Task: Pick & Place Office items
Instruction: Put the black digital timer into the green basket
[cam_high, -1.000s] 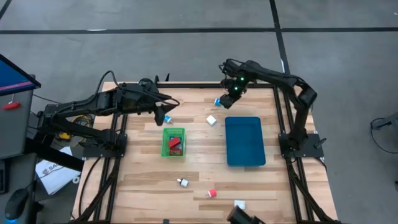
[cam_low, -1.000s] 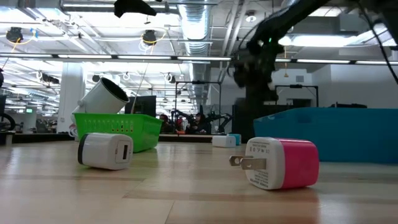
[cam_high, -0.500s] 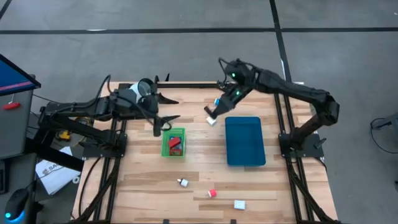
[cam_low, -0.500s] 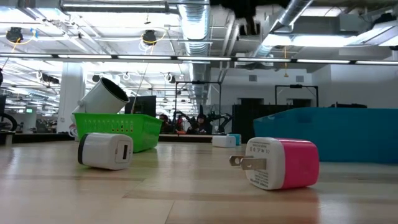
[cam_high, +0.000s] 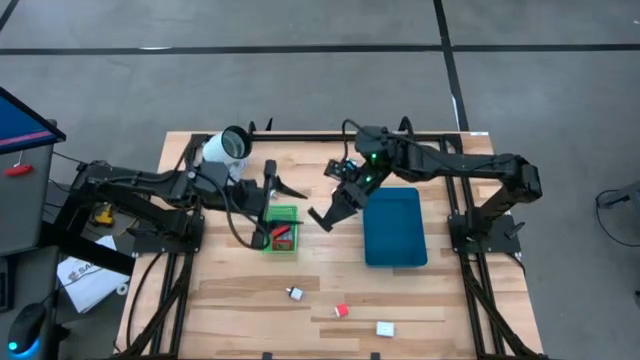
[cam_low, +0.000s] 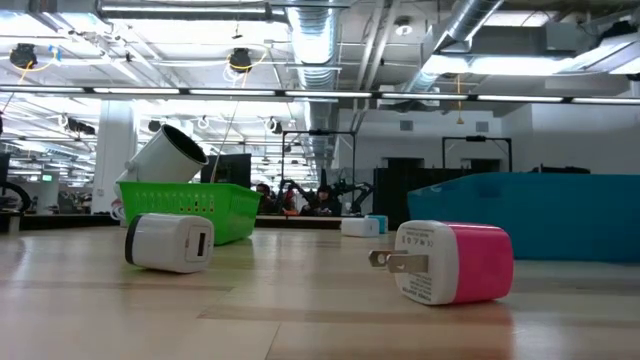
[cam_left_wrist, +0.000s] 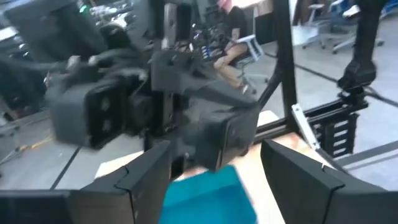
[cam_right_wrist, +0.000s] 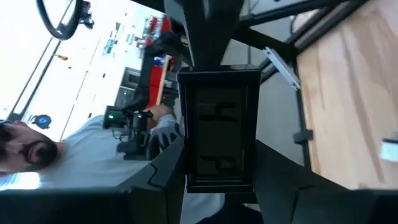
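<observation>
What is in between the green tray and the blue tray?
The right end effector hovers between the green tray and blue tray in the high view.

Quick count: two trays, one green (cam_high: 279, 229) and one dark blue (cam_high: 394, 227), one white cylinder (cam_high: 224, 147), three small loose items up front (cam_high: 341, 311).

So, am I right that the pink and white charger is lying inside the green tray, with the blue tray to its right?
Not quite. The pink and white charger lies on the bare wooden table, not inside the green tray; in the high view it sits near the front edge, well clear of both trays. The blue tray does stand to the right of the green one.
</observation>
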